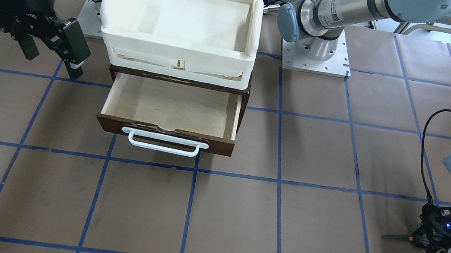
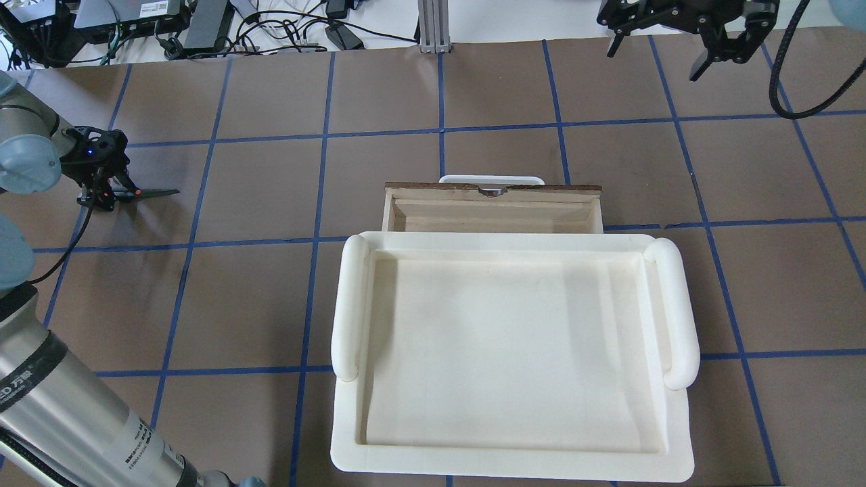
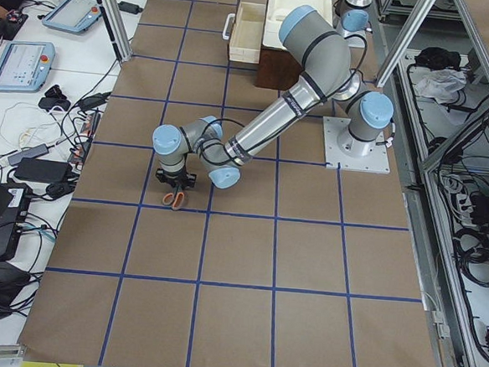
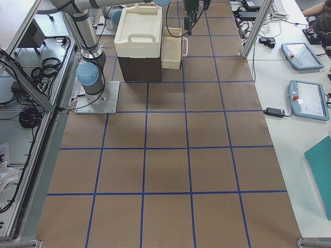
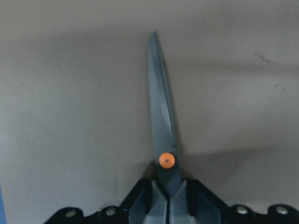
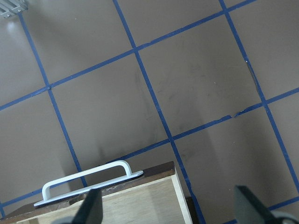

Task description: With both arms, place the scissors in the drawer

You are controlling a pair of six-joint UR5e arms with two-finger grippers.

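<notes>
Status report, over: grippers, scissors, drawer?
Left gripper closing on scissors, far from drawer. Right gripper open near drawer. Drawer open, empty. Path looks clear.

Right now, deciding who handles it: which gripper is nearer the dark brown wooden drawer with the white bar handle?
Right. The right gripper hangs open close beside the open drawer; the left gripper is far off on the other side, closing on the grey-bladed scissors with the orange pivot.

One pair of scissors (image 5: pixel 162 116); one drawer (image 1: pixel 223 143); one tray (image 2: pixel 514 467); two arms (image 1: pixel 345 7).

matt metal scissors (image 5: pixel 161 112), pale plywood drawer (image 1: pixel 167 108)
</notes>
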